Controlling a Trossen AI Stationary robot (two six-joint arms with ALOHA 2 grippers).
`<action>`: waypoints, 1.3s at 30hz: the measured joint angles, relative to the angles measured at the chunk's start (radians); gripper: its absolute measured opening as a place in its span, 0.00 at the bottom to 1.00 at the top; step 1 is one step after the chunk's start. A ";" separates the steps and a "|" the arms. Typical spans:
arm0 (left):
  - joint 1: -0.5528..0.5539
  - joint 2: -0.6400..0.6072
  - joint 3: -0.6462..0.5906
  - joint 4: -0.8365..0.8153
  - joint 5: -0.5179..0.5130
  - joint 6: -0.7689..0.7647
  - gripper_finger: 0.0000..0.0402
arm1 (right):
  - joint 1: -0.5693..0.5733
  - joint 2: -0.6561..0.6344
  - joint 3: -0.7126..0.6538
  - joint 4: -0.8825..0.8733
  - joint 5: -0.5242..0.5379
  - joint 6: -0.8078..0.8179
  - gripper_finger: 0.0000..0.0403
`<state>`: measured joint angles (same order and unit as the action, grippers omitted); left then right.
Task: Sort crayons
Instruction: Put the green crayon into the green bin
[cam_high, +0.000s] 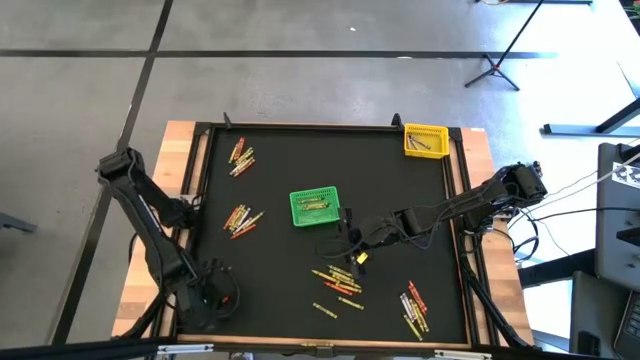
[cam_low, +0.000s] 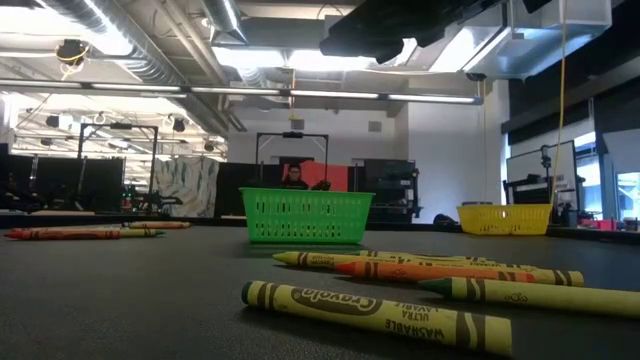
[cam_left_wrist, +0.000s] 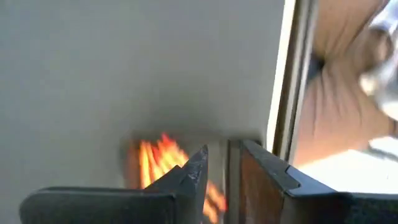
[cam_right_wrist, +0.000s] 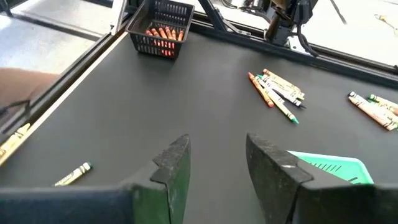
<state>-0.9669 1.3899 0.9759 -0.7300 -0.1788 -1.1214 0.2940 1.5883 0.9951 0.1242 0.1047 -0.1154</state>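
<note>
I see the right end effector (cam_high: 349, 238) beside the green mesh plastic basket (cam_high: 314, 207), fingers spread, empty — thin wax crayons (cam_high: 340, 283) scattered nearby on the black bench (cam_high: 280, 160). Left end effector (cam_high: 205, 300) parked well away — fingers slightly parted.

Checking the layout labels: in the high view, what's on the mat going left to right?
Left tool over the black basket → crayon pile → green basket → right tool → crayon cluster → yellow basket.

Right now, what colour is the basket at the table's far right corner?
Yellow basket; the high view shows it best.
</note>
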 joint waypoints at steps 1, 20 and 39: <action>0.009 -0.010 0.009 0.005 -0.057 0.048 0.20 | 0.000 0.000 0.000 0.000 0.000 0.009 0.38; 0.323 -0.029 0.030 0.253 -0.404 0.798 0.20 | 0.000 -0.008 0.303 -0.994 0.042 0.459 0.65; 0.485 -0.029 -0.252 0.897 -0.381 1.089 0.20 | 0.009 -0.097 0.157 -1.186 0.127 0.767 0.65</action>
<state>-0.4824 1.3609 0.7242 0.1673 -0.5598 -0.0326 0.3035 1.4910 1.1522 -1.0617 0.2317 0.6513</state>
